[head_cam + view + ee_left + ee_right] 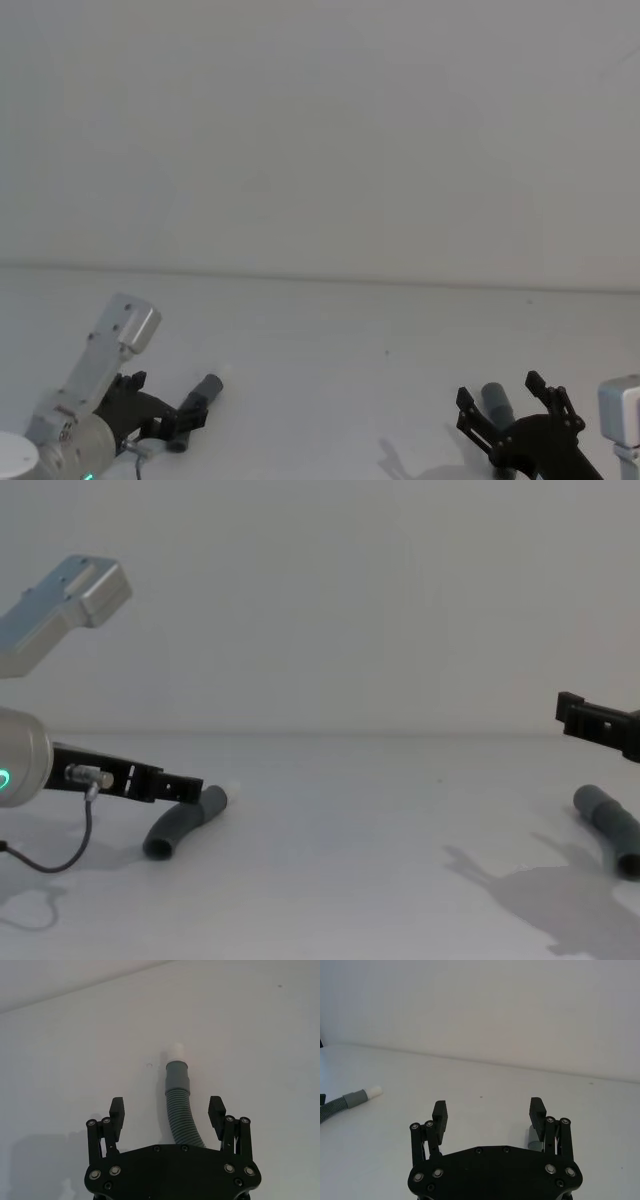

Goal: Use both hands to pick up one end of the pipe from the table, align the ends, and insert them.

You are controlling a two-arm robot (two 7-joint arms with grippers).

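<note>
The left tool [166, 1107], spread wide, straddles the left hose piece [181, 1120] low over the bench [260, 1035]. Closing on the ribs just behind the smooth grey cuff [177, 1076] should leave the white tip [175, 1053] projecting freely for insertion. The right tool [488, 1110], also wide, hangs above the right hose piece [610, 825], whose grey end [534, 1139] peeks beside one finger, so it likely needs centring before descending. Both pieces are dark-grey, ribbed and gently curved, lying well apart.
</note>
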